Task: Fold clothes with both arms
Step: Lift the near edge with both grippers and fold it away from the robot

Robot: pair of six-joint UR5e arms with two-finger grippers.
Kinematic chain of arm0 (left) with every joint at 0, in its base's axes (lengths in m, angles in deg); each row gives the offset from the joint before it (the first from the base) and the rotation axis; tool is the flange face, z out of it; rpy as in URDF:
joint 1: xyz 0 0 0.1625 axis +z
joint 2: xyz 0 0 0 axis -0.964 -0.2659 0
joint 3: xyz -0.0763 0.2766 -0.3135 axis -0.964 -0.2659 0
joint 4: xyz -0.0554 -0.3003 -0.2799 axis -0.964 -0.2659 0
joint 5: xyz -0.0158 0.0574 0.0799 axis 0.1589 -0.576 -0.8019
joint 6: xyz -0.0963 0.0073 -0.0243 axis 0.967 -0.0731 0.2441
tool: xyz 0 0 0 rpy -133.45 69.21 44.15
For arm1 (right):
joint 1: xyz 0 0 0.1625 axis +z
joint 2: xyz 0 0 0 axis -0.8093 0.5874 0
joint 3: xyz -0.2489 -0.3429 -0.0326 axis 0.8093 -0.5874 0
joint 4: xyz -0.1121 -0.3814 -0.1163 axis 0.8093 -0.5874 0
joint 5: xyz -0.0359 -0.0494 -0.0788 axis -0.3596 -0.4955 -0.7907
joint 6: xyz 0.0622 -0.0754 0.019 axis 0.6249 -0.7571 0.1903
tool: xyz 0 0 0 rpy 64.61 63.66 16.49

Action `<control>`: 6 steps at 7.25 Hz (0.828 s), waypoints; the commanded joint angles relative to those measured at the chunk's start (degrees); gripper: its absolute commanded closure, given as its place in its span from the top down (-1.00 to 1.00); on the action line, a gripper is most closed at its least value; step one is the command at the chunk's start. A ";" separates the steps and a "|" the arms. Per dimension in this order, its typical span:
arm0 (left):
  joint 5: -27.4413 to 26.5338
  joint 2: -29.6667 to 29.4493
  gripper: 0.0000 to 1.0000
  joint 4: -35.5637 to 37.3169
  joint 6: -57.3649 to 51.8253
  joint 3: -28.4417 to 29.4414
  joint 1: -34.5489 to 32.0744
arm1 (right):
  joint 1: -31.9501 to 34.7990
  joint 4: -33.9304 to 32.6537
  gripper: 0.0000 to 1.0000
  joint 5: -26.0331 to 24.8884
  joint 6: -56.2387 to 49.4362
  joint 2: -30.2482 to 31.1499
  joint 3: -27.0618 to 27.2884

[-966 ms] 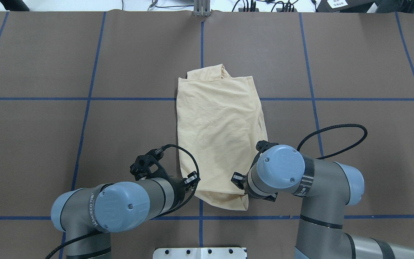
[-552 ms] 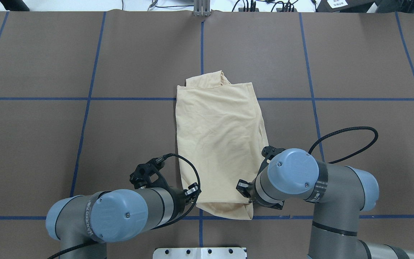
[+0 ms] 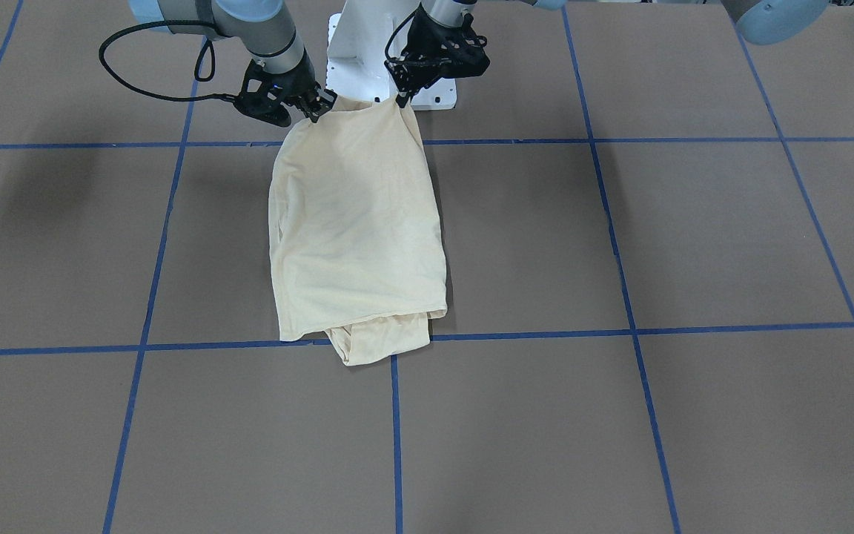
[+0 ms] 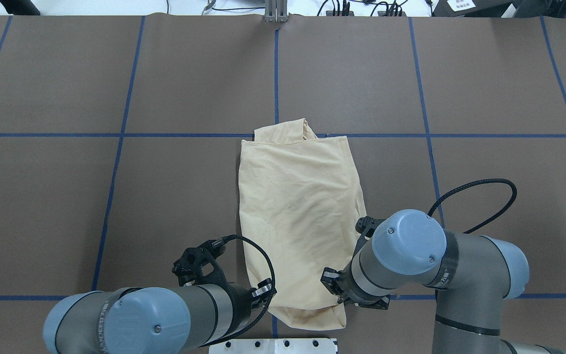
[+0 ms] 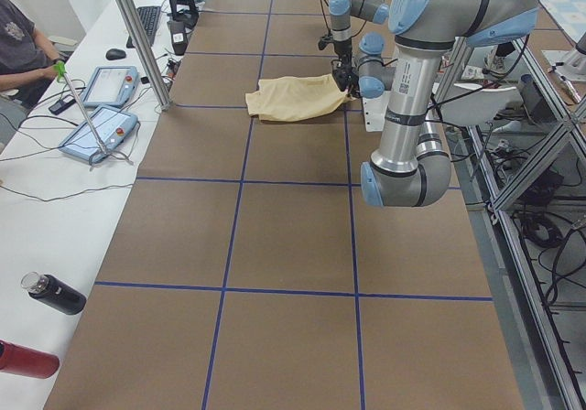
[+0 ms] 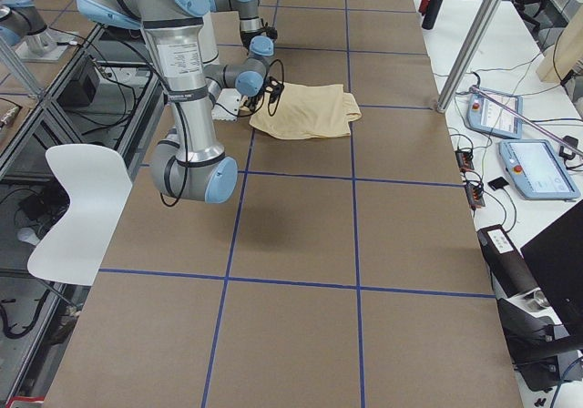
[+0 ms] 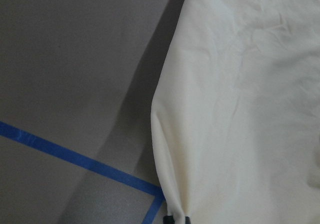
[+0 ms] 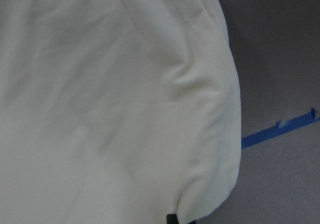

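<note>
The clothes (image 4: 297,211) are a pale cream shirt lying folded lengthwise on the brown table, plain side up, with a bunched part sticking out at the far end (image 3: 379,341). My left gripper (image 4: 265,291) is shut on the near left corner, and the left wrist view shows fabric (image 7: 240,109) pinched at the fingertips. My right gripper (image 4: 334,285) is shut on the near right corner, where a stitched hem (image 8: 230,134) curls. In the front view the left gripper (image 3: 401,100) and right gripper (image 3: 319,104) lift the near edge slightly, close to the base.
The white pedestal base (image 4: 273,345) sits just behind the held edge. Blue tape lines (image 4: 275,73) grid the table. A person (image 5: 18,44), teach pendants (image 5: 101,108) and bottles (image 5: 55,293) are at a side bench. A white chair (image 6: 82,212) stands beside the table.
Both grippers have drawn back toward the base, dragging the shirt with them. Its far end has slid from beyond the far blue line to right at it.
</note>
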 commanded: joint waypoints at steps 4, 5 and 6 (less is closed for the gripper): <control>1.63 -2.53 -1.00 -1.23 -13.46 0.43 -16.33 | 22.90 0.42 -1.00 11.60 -12.82 -5.46 -6.16; 1.81 -5.85 -1.00 -4.97 -15.32 8.03 -19.07 | 24.33 0.50 -1.00 11.51 -13.45 -10.64 -11.94; 1.81 -7.71 -1.00 -12.06 -15.43 15.85 -20.84 | 25.38 0.50 -1.00 11.51 -15.20 -15.56 -18.52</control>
